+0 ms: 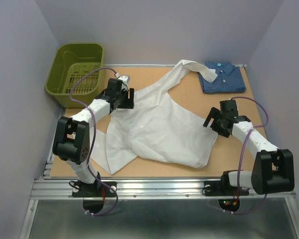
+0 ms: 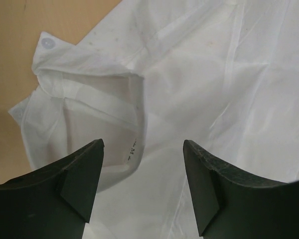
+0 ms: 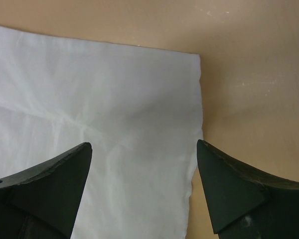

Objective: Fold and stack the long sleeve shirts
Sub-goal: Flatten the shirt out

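A thin white shirt of smooth, lightly creased cloth is spread unfolded across the middle of the tan wooden table. One sleeve is stretched toward the far right, where its end meets the dark blue shirt. That shirt, finely patterned and lined light blue inside its neck, is folded into a neat rectangle at the far right corner.

The left claw is held spread above the white shirt's collar, and nothing is pinched between its dark wedge-shaped fingers. A small button is seen there, and a neck label too blurred to be read. The right claw is likewise spread wide, over the squared hem corner of the white cloth, with nothing gripped.

A green slatted plastic basket is set at the table's far left corner.
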`<control>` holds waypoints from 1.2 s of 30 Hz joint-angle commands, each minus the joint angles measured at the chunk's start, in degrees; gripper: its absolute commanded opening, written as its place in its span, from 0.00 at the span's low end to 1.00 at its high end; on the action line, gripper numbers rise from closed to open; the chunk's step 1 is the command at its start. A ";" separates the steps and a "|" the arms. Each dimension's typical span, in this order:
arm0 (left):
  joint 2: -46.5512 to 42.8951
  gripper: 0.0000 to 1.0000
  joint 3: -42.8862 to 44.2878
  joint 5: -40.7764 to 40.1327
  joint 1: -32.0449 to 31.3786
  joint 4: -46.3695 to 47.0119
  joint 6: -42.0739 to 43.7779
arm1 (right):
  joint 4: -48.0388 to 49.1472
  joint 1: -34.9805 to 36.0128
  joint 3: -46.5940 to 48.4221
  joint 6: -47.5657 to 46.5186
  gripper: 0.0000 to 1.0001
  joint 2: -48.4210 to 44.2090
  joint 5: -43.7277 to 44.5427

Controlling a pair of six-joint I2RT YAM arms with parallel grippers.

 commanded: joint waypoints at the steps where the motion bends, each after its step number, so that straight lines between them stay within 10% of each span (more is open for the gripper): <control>1: 3.03 0.73 5.22 -2.79 0.01 0.86 0.66 | 4.69 -1.41 -0.68 1.71 0.89 2.26 2.89; 21: 10.69 0.61 7.16 -2.26 -1.49 -1.16 0.84 | 12.43 -5.98 -4.29 -1.28 0.79 7.98 -2.81; 28: 9.46 0.25 7.51 -5.85 -0.52 -1.95 1.63 | 15.15 -5.98 -4.64 -1.54 0.56 9.82 -2.92; 32: 7.79 0.00 7.43 -7.97 2.72 -2.92 1.02 | 15.16 -5.98 -3.33 -2.68 0.18 9.74 0.25; 36: 6.03 0.00 7.08 -6.75 8.35 -3.01 -2.85 | 14.89 -7.12 0.71 -3.56 0.03 9.38 3.24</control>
